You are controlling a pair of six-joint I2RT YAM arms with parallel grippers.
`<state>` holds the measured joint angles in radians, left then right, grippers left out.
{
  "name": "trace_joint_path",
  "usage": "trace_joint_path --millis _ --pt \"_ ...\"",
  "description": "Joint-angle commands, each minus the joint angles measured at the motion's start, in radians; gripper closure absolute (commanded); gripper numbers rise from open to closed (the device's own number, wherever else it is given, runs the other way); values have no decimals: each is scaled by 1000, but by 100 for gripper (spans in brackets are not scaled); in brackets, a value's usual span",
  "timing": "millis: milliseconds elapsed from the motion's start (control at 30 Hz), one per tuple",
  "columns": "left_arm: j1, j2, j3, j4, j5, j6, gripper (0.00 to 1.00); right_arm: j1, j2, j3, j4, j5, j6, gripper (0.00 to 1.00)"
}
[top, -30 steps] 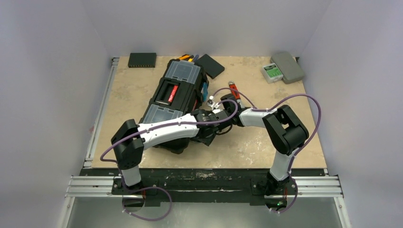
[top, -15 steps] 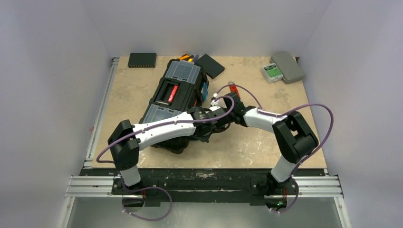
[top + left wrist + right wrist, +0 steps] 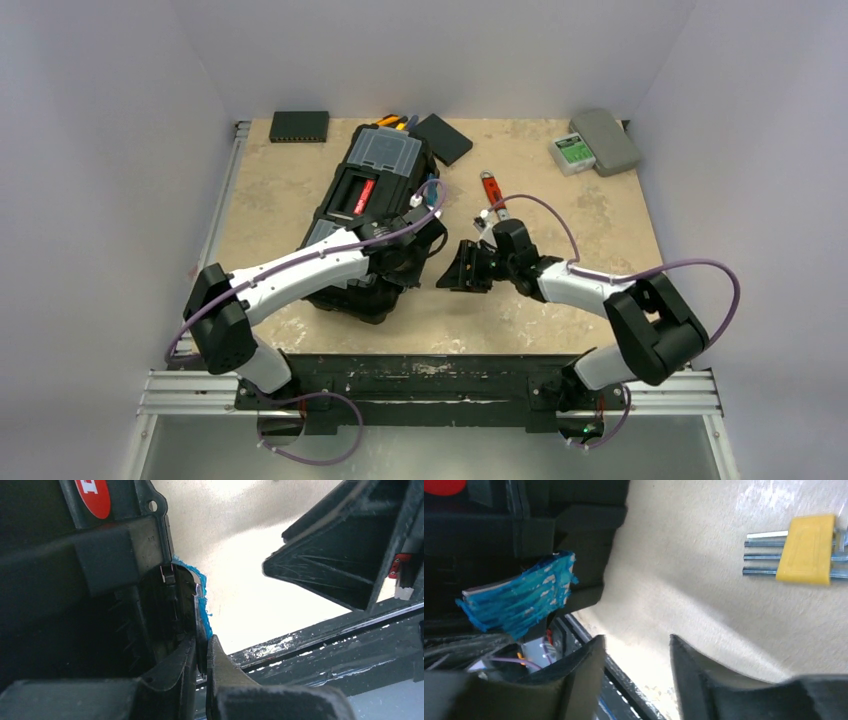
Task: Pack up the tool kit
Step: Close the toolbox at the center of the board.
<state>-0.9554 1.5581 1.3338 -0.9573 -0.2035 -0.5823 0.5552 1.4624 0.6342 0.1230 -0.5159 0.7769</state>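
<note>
The black tool kit (image 3: 372,165) lies slanted on the table, with clear-lidded compartments at both ends and a red mark on its handle. My left gripper (image 3: 416,246) sits at the kit's right side. In the left wrist view its jaws (image 3: 202,649) are shut on a thin black flap edged with blue tape (image 3: 202,597). My right gripper (image 3: 447,277) stands open just right of the kit, low over the table. Nothing lies between its fingers (image 3: 636,645). The blue-taped flap (image 3: 519,599) shows to its left. A red-handled tool (image 3: 492,190) lies on the table. Yellow-handled tools (image 3: 392,122) poke out behind the kit.
A hex key set in a yellow holder (image 3: 806,550) lies on the table. A small flat black box (image 3: 443,138) sits behind the kit. A grey case (image 3: 608,140) with a green-labelled device (image 3: 572,150) is at the back right, a dark flat box (image 3: 298,125) at the back left.
My left jaws closed and the left arm swung left against the kit's side. My right gripper opened and drew back toward the near right, away from the left gripper.
</note>
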Motion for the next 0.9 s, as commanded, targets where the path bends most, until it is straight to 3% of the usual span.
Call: trace_joint_path --millis 0,67,100,433,867 --pt "10 -84 -8 80 88 41 100 6 -104 -106 295 33 57 34" --pt "18 -95 -17 97 113 39 100 20 -156 -154 351 61 65 5" --pt "22 -103 -21 103 124 38 100 27 -180 -175 394 66 66 2" --pt "59 -144 -27 127 193 34 100 62 -163 -327 760 50 146 1" --pt "69 -172 -9 76 137 40 98 179 -33 -304 947 133 186 1"
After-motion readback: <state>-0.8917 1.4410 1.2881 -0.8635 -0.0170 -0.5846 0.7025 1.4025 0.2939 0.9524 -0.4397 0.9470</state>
